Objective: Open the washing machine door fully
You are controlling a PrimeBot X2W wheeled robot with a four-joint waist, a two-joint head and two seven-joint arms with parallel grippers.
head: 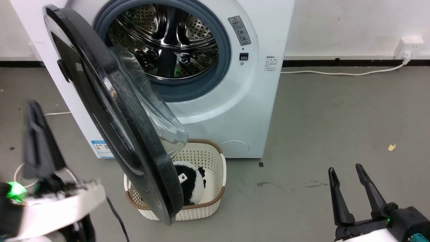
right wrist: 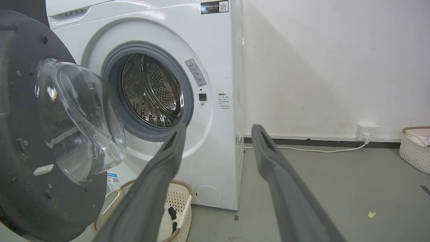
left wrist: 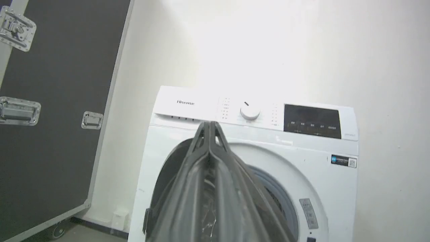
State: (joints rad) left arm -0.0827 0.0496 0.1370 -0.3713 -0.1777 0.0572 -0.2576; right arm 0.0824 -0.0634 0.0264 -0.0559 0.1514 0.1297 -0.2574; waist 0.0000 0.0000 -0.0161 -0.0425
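Standing open: door is swung out on the washer's left side, hinged there, with its free edge towards the head camera.
Door face: glass bowl points towards the drum; the right wrist view shows the dark inner ring and the bowl.
Door low edge: overlaps the basket in the head view; contact cannot be told.
Washer: white, against the wall, with the grey gasket and drum uncovered and a blue sticker low on its front.
Panel, left wrist view: dial and dark display along the top of the washer.
Basket contents: black and white plush toy.
Left gripper: blurred at lower left of the head view, left of the door, with floor showing between them.
Left jaws: together at the tips, nothing between them; the door lies behind them in that view.
Right gripper: lower right, over bare floor, well apart from washer and door.
Right jaws: apart and empty, aimed at the washer front.
Surroundings: socket and white cable on the wall, yellow scrap on the floor, black flight case left of the washer, second basket at far right.
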